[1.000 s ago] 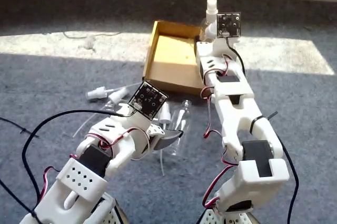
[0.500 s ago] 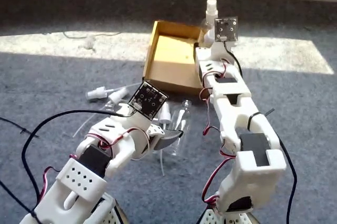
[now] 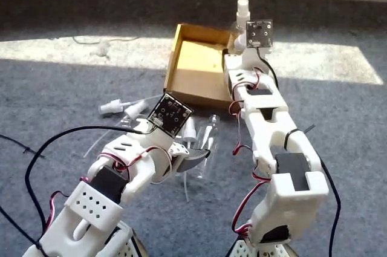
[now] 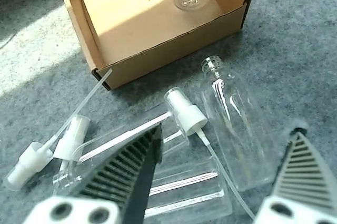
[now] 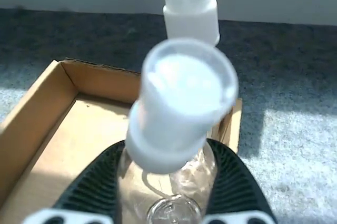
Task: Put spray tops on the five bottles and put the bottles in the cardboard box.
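Bottle (image 5: 179, 129) with spray top fitted, clamped in right hand (image 5: 168, 192) at far right corner of cardboard box (image 3: 171, 66), long axis tilted, cap pointing far and up, base toward the box floor. Probably calls for only a short lowering to the near left before release. Left hand (image 4: 226, 134) spread apart, low over loose bottles (image 4: 237, 124) beside the box's near wall, well apart from that corner.

Two SO-101 arms, side by side.
Left gripper (image 4: 227, 132) low, jaws spread; right arm (image 3: 266, 118) outstretched, right gripper (image 5: 167, 153) clamping a spray bottle (image 5: 181, 97).
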`<state>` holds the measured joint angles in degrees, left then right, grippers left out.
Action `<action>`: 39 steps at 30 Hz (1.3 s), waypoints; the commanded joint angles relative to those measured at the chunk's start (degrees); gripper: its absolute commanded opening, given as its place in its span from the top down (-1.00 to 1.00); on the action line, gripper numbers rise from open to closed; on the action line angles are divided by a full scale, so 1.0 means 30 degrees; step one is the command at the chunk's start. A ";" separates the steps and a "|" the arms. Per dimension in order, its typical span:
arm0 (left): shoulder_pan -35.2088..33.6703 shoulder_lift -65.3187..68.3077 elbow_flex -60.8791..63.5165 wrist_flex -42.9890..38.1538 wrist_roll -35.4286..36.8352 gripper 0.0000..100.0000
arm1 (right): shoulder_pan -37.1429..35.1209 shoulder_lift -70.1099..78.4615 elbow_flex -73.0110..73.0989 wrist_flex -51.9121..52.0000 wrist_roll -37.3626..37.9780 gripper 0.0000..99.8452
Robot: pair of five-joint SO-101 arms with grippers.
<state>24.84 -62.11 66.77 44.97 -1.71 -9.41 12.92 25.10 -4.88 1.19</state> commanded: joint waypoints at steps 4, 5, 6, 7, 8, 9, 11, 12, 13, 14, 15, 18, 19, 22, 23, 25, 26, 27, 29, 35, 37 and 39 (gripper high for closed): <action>-0.0249 -0.0366 -0.0103 0.0000 -0.0088 0.33 | -0.0132 -0.0220 -0.0777 -0.0308 0.0117 0.67; -0.0249 -0.0366 -0.0103 0.0000 -0.0088 0.33 | -0.0132 -0.0220 -0.0777 -0.0308 0.0117 0.67; -0.0249 -0.0366 -0.0103 0.0000 -0.0088 0.33 | -0.0132 -0.0249 -0.0806 -0.0308 0.0117 0.67; -0.0249 -0.0366 -0.0103 0.0000 -0.0088 0.33 | -0.0132 -0.0249 -0.0806 -0.0308 0.0147 0.67; -0.0249 -0.0366 -0.0103 0.0000 -0.0088 0.33 | -0.0132 -0.0278 -0.0835 -0.0308 0.0205 0.67; -0.0249 -0.0366 -0.0103 0.0000 -0.0088 0.33 | -0.0132 -0.0308 -0.0835 -0.0308 0.0234 0.67; -0.0249 -0.0366 -0.0103 0.0000 -0.0088 0.33 | -0.0132 -0.0630 -0.0835 -0.0308 0.0234 0.67; -0.0249 -0.0366 -0.0103 0.0000 -0.0088 0.33 | -0.0132 -0.0894 -0.0806 -0.0308 0.0234 0.67; -0.0249 -0.0366 -0.0103 0.0000 -0.0088 0.33 | -0.0132 -0.1158 -0.0806 -0.0308 0.0234 0.66; -0.0249 -0.0366 -0.0103 0.0000 -0.0088 0.33 | -0.0103 -0.1451 -0.0806 -0.0308 0.0234 0.66; -0.0249 -0.0366 -0.0103 0.0000 -0.0088 0.33 | -0.0073 -0.1714 -0.0806 -0.0278 0.0234 0.66; -0.0249 -0.0366 -0.0103 0.0000 -0.0088 0.33 | -0.0073 -0.2505 -0.0806 -0.0161 0.0234 0.66; -0.0249 -0.0366 -0.0103 0.0000 -0.0088 0.33 | -0.0073 -0.2681 -0.0806 -0.0161 0.0234 0.66; -0.0249 -0.0366 -0.0103 0.0000 -0.0088 0.33 | -0.0073 -0.3062 -0.0806 -0.0132 0.0234 0.66; -0.0249 -0.0366 -0.0103 0.0000 -0.0088 0.33 | -0.0073 -0.3121 -0.0806 -0.0132 0.0234 0.66; -0.0249 -0.0366 -0.0103 0.0000 -0.0088 0.33 | -0.0073 -0.3121 -0.0806 -0.0132 0.0234 0.66; -0.0249 -0.0366 -0.0103 0.0000 -0.0088 0.33 | -0.0103 -0.3121 -0.0806 -0.0132 0.0234 0.66; -0.0249 -0.0366 -0.0103 0.0000 -0.0088 0.33 | -0.0103 -0.3092 -0.0777 -0.0132 0.0234 0.66; -0.0249 -0.0366 -0.0103 0.0000 -0.0088 0.33 | -0.0132 -0.3004 -0.0747 -0.0132 0.0264 0.66; -0.0249 -0.0366 -0.0103 0.0000 -0.0088 0.33 | -0.0161 -0.2974 -0.0718 -0.0220 0.0176 0.66; -0.0249 -0.0366 -0.0103 0.0000 -0.0088 0.33 | -0.0161 -0.2974 -0.0777 -0.0190 0.0176 0.66; -0.0249 -0.0366 -0.0103 0.0000 -0.0088 0.33 | -0.0161 -0.2974 -0.0777 -0.0190 0.0176 0.66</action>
<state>24.84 -62.11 66.77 44.97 -1.71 -9.41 7.12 25.19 -4.88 1.19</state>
